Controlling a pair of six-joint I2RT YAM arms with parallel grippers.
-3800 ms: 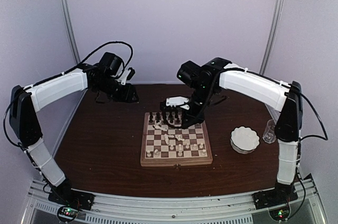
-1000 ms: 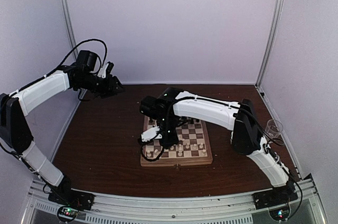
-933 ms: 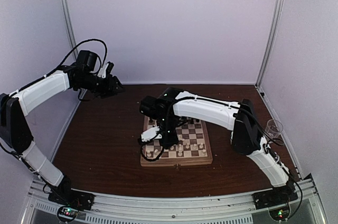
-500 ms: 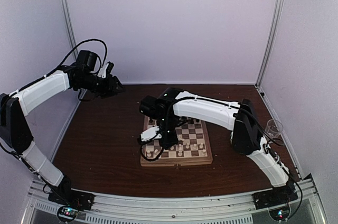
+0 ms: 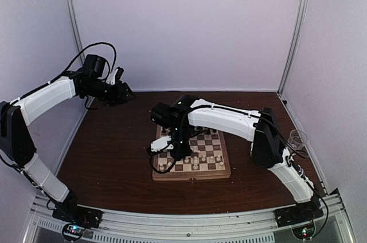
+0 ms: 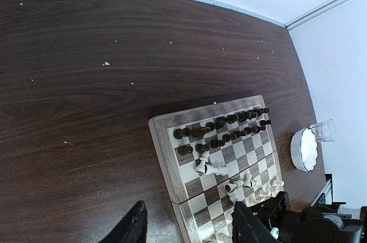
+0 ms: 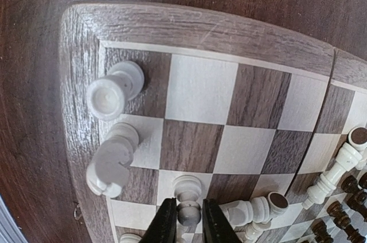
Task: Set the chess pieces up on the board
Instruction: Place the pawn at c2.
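The board [image 5: 192, 175] lies mid-table, with dark chess pieces [image 6: 229, 125] standing along its far rows. My right gripper [image 5: 171, 151] hangs over the board's near left corner. In the right wrist view it [image 7: 188, 223] is closing on the round head of an upright white pawn [image 7: 188, 207] standing on a light square. A white rook [image 7: 109, 95] and a white knight [image 7: 110, 167] stand beside the board's edge [image 7: 79, 82]. Other white pieces [image 7: 255, 210] lie toppled nearby. My left gripper [image 5: 127, 90] is raised at the far left, open [image 6: 189, 228] and holding nothing.
A white scalloped bowl [image 6: 303, 149] and a clear glass cup [image 6: 325, 130] stand right of the board [image 6: 163, 157]; the cup [image 5: 297, 138] shows behind my right arm's elbow. More toppled white pieces [image 6: 211, 168] lie mid-board. Metal frame posts rise at the back corners.
My right arm swung from the board's far side to its near left corner; in the last second its gripper stayed nearly still. The left arm rose and then held still.
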